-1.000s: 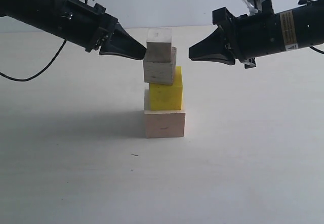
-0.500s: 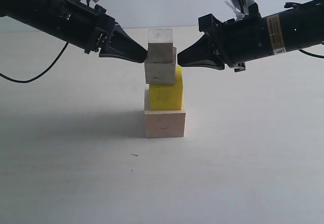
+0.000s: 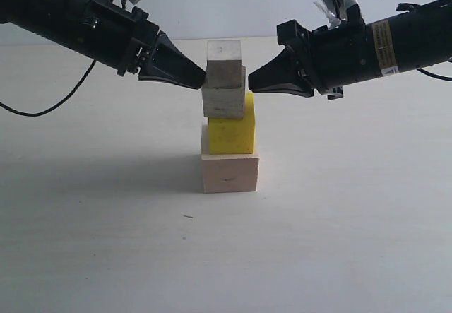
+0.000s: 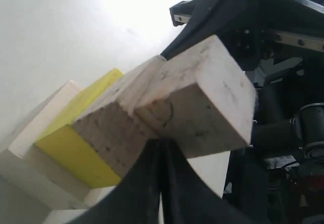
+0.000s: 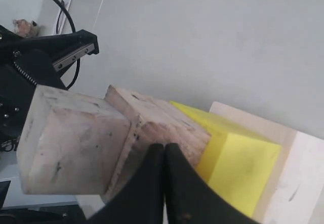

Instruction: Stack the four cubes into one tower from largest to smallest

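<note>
The four-cube tower [image 3: 226, 108] stands mid-table, a closed tip at each flank.
Small pale wood cube [image 3: 224, 63] tops the medium pale wood cube [image 3: 223, 101], bright yellow cube [image 3: 233, 133] and large pale wood cube [image 3: 229, 173]. Your left gripper [image 3: 200, 80], pinched shut, meets their upper seam. Your right gripper [image 3: 251, 85], also shut, points at the medium cube's opposite side, equally near.

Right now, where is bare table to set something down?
Bare table: in front of the tower and either side of the largest cube. Crowded where the shut left end effector and right end effector flank the medium cube.
</note>
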